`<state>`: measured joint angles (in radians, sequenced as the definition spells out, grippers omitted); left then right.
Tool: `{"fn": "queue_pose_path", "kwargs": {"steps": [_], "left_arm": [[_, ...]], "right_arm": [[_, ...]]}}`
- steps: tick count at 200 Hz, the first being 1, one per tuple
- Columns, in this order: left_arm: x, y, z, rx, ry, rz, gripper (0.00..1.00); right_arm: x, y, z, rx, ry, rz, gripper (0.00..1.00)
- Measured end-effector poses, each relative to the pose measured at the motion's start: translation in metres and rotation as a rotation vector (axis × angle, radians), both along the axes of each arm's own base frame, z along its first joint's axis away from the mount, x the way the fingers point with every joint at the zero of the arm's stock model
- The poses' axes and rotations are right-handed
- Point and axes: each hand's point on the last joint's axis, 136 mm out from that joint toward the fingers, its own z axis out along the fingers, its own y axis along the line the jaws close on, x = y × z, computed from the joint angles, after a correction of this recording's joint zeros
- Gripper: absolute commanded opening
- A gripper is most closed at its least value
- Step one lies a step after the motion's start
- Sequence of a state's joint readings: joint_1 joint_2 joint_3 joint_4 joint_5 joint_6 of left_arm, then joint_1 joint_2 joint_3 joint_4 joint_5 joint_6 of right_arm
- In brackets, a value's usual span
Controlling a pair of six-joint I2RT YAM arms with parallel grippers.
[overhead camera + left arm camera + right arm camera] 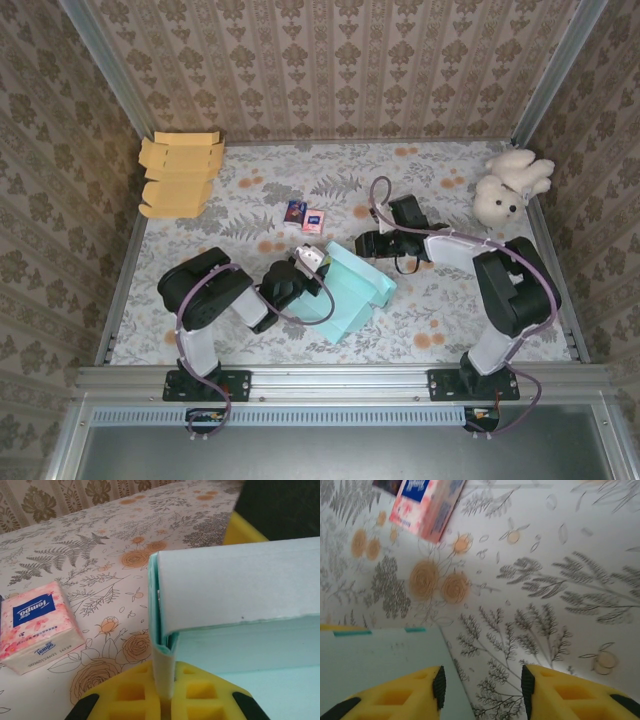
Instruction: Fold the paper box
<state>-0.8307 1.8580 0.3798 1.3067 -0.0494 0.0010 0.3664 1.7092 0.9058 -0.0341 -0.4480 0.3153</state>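
Observation:
The paper box (352, 292) is a pale teal sheet lying partly folded in the middle of the table. My left gripper (311, 262) is at its left corner, shut on a folded wall of the box (235, 580); the doubled paper edge runs down between the yellow fingers (135, 692) of the left gripper (167, 692). The right gripper (368, 243) sits at the box's far edge. In the right wrist view the right gripper (482, 682) is open, its left finger above the box's flat corner (380, 662), with bare tablecloth between the jaws.
A pink tissue pack (315, 220) and a dark small pack (295, 211) lie just beyond the box. An unfolded yellow cardboard box lies at the far left. A white plush toy (510, 185) sits far right. Patterned walls enclose the table.

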Motion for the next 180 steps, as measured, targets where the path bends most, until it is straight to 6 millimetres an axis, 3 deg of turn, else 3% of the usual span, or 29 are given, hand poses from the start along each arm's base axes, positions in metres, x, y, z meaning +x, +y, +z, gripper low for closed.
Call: {"fn": "queue_pose_path", "kwargs": {"steps": [40, 123, 180], "left_arm": [[0.004, 0.002, 0.000, 0.001, -0.008, 0.025, 0.00], [0.008, 0.007, 0.000, 0.006, -0.015, 0.060, 0.00], [0.008, 0.006, -0.001, 0.001, -0.019, 0.057, 0.00]], "right_arm": [[-0.016, 0.011, -0.026, 0.003, 0.082, 0.075, 0.43], [-0.010, 0.034, -0.030, 0.015, 0.071, 0.227, 0.43], [-0.022, 0.049, -0.027, 0.011, 0.033, 0.340, 0.43]]}}
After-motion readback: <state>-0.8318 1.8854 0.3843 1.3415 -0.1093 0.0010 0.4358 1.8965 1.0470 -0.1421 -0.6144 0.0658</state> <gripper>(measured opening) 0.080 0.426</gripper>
